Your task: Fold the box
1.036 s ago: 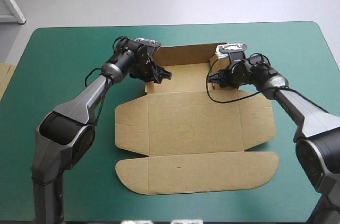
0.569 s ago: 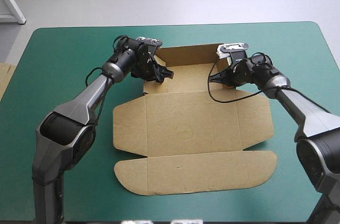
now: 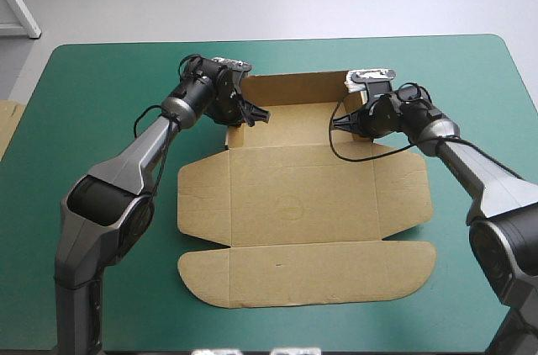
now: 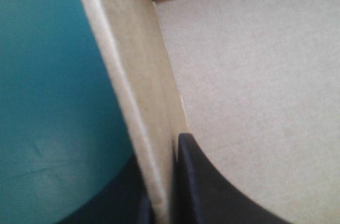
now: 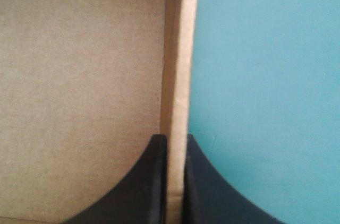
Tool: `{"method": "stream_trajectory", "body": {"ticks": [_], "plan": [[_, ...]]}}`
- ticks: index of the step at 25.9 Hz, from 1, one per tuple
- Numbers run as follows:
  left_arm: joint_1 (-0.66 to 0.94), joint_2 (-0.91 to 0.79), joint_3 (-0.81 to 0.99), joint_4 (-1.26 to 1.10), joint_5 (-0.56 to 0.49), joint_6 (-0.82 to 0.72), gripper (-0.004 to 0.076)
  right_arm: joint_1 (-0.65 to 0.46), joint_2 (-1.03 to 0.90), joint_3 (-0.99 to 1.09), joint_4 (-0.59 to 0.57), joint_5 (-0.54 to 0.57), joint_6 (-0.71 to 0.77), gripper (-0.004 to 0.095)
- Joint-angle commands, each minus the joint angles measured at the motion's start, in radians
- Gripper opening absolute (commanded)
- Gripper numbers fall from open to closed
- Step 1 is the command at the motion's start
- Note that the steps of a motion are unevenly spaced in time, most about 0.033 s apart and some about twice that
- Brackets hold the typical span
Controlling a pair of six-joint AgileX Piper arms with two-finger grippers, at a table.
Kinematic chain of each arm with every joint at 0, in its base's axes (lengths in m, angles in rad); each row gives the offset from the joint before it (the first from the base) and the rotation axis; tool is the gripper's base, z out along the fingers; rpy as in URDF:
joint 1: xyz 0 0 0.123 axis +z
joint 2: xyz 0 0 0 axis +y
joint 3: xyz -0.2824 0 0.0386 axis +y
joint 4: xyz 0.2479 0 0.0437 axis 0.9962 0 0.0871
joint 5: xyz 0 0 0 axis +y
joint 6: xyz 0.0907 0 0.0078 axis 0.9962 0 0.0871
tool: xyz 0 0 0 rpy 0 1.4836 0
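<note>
Walls at the far end of the flat-cut brown board box (image 3: pixel 294 203) stand raised; the rest lies flat on the teal-green worktop (image 3: pixel 101 86). Black-finned left tool (image 3: pixel 257 116) and right tool (image 3: pixel 338 124) each pinch a side wall, nearly closed, probably to hold both upright for tucking.

box (image 3: pixel 294 195): matt brown board | fingers (image 5: pixel 199 200): smooth black | cover (image 3: pixel 101 103): matt teal-green

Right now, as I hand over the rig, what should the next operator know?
Left hand: shut on the box's far-left side wall, a finger each side.
Right hand: shut on the far-right side wall likewise.
Box lies mid-table on the teal-green cover.
Done: far wall and both side walls raised.
To do: middle panel, its side flaps and near lid lie flat, unfolded.
</note>
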Motion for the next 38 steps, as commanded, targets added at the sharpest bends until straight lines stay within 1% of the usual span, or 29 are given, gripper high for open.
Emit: {"method": "stream_trajectory", "body": {"ticks": [1, 3, 5, 7, 8, 9, 10, 11, 12, 13, 18, 22, 28, 31, 35, 38], "plan": [[-0.061, 0.028, 0.005, -0.047, 0.01, 0.085, -0.0006, 0.001, -0.041, -0.029, -0.006, -0.041, -0.012, -0.0011], [-0.074, 0.024, 0.004, -0.04, 0.0, 0.088, -0.0008, 0.001, -0.041, -0.029, -0.001, -0.036, -0.019, -0.0012], [-0.075, 0.024, 0.004, -0.041, 0.007, 0.088, -0.0006, 0.001, -0.042, -0.032, 0.004, -0.025, -0.027, 0.0024], [-0.075, 0.019, 0.004, -0.036, 0.021, 0.09, 0.0067, 0.001, -0.042, -0.037, 0.004, -0.008, -0.031, 0.0216], [-0.075, 0.008, 0.004, -0.04, 0.019, 0.092, 0.021, 0.001, -0.044, -0.037, 0.004, -0.001, -0.031, 0.0368], [-0.075, 0.0, 0.004, -0.04, 0.014, 0.092, 0.0296, 0.001, -0.048, -0.037, 0.004, 0.002, -0.031, 0.0477], [-0.075, -0.011, 0.004, -0.04, 0.003, 0.092, 0.0446, 0.001, -0.055, -0.037, 0.004, 0.002, -0.029, 0.0585], [-0.075, -0.019, 0.004, -0.036, 0.0, 0.092, 0.0497, 0.001, -0.063, -0.038, 0.004, 0.0, -0.029, 0.0607], [-0.075, -0.023, 0.004, -0.025, -0.002, 0.092, 0.0541, 0.001, -0.068, -0.042, 0.004, 0.001, -0.029, 0.0608], [-0.075, -0.03, 0.001, -0.025, -0.005, 0.092, 0.0561, 0.001, -0.074, -0.045, -0.003, 0.003, -0.029, 0.0605], [-0.075, -0.049, -0.035, -0.031, 0.001, 0.092, 0.0564, 0.001, -0.103, -0.056, -0.023, 0.006, -0.029, 0.0606], [-0.075, -0.062, -0.071, -0.045, 0.003, 0.092, 0.0564, 0.001, -0.127, -0.056, -0.061, 0.028, -0.019, 0.0606], [-0.075, -0.083, -0.117, -0.083, 0.018, 0.094, 0.0564, 0.001, -0.161, -0.056, -0.066, 0.039, -0.019, 0.0606], [-0.075, -0.096, -0.123, -0.101, 0.02, 0.1, 0.0564, 0.001, -0.17, -0.056, -0.073, 0.053, -0.019, 0.0606], [-0.073, -0.113, -0.123, -0.089, 0.04, 0.103, 0.0564, 0.001, -0.179, -0.056, -0.114, 0.091, 0.009, 0.0606], [-0.066, -0.123, -0.123, -0.072, 0.052, 0.103, 0.0564, 0.001, -0.185, -0.058, -0.109, 0.092, 0.016, 0.0606]]}}
